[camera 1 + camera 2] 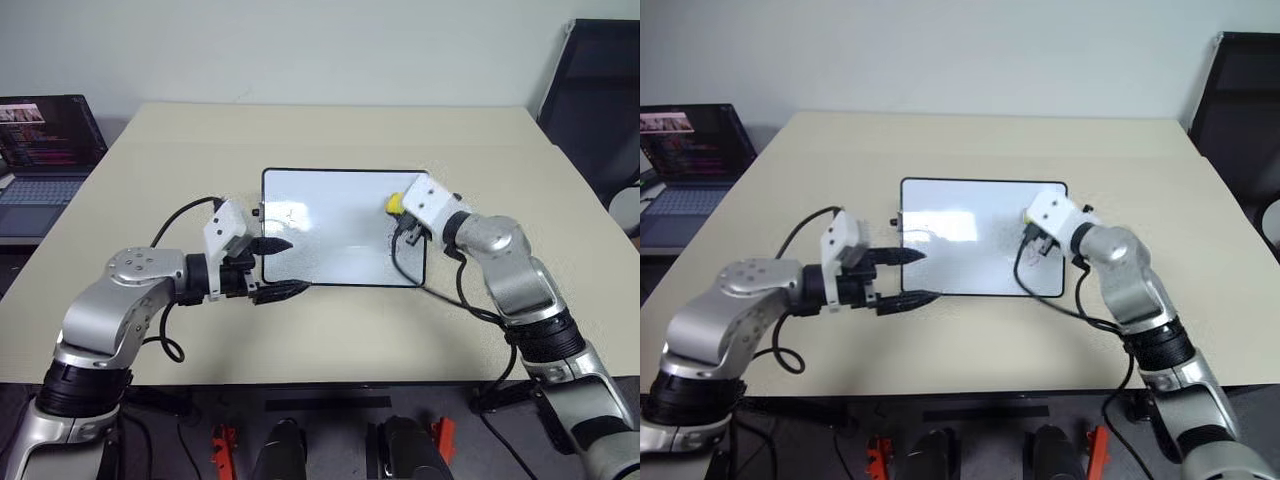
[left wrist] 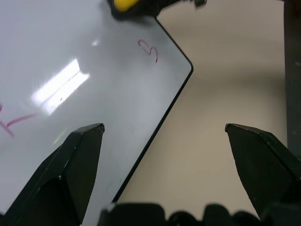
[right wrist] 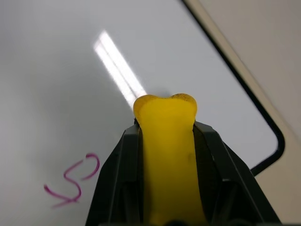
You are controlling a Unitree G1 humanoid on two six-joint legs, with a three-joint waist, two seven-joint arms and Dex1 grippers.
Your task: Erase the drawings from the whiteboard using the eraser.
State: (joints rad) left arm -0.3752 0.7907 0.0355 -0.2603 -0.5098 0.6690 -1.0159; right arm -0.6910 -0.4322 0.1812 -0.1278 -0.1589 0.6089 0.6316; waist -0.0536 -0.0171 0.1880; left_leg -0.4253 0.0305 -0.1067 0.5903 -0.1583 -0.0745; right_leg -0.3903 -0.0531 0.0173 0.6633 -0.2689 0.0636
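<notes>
Gripping yellow eraser (image 3: 165,155), right pincer (image 1: 408,212) hovering over whiteboard (image 1: 340,225) right edge; nearest pink squiggle (image 3: 75,181) lying just beside eraser tip. Left pincer (image 1: 282,268) gaping empty, straddling board's near-left corner.

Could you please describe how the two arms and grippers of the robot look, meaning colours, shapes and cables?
Both arms have rounded silver-grey shells with black joint bands. Each wrist ends in a white boxy housing. The left gripper has two black, tapered, pointed fingers; the right gripper has black fingers too. Thin black cables loop loosely beside each forearm, from wrist to elbow.
</notes>
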